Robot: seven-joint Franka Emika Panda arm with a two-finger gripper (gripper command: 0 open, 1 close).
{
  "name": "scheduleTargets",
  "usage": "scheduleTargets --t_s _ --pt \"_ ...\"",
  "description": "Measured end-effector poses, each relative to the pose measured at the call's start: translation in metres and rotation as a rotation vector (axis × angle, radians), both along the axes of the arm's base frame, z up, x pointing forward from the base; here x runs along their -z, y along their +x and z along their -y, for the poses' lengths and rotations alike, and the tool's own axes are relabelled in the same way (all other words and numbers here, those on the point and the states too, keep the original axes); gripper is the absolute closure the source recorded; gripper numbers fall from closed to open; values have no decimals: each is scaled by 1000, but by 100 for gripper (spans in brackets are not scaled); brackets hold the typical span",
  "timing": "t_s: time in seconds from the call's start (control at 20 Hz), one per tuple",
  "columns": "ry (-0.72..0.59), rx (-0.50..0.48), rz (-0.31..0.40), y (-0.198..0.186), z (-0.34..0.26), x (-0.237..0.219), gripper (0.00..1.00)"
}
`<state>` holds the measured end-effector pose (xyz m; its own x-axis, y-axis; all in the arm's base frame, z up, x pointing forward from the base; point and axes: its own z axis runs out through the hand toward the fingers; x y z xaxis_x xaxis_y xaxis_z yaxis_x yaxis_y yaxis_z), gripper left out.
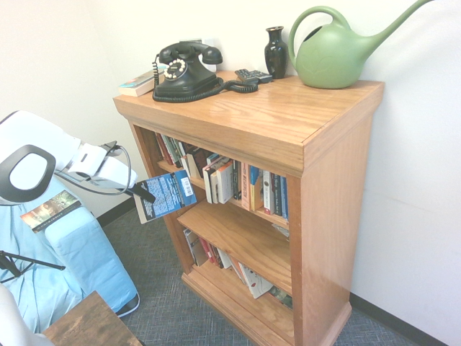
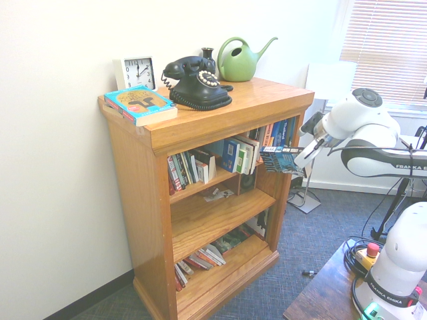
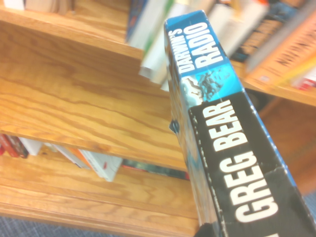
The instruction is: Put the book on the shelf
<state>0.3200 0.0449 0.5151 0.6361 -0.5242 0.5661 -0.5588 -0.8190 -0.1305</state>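
It looks like an office or study corner set up for robot work: an oak bookcase full of books, an old-style telephone, a clock, grey carpet, window blinds and a robot arm.

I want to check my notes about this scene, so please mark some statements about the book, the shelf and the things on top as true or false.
1. The gripper holds the blue book. True.
2. The blue book already stands on the shelf. False: it is in the gripper, in front of the shelf.
3. The watering can is green. True.
4. The telephone is on the bottom tier. False: it is on the top.
5. The spine of the held book shows "GREG BEAR". True.
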Motion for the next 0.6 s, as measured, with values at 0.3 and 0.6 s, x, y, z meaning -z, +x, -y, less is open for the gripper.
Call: scheduleTargets --t_s 0.3,0.6 --pt "-1 -74 19 15 -37 7 100" --pt "20 -76 94 46 -29 11 100"
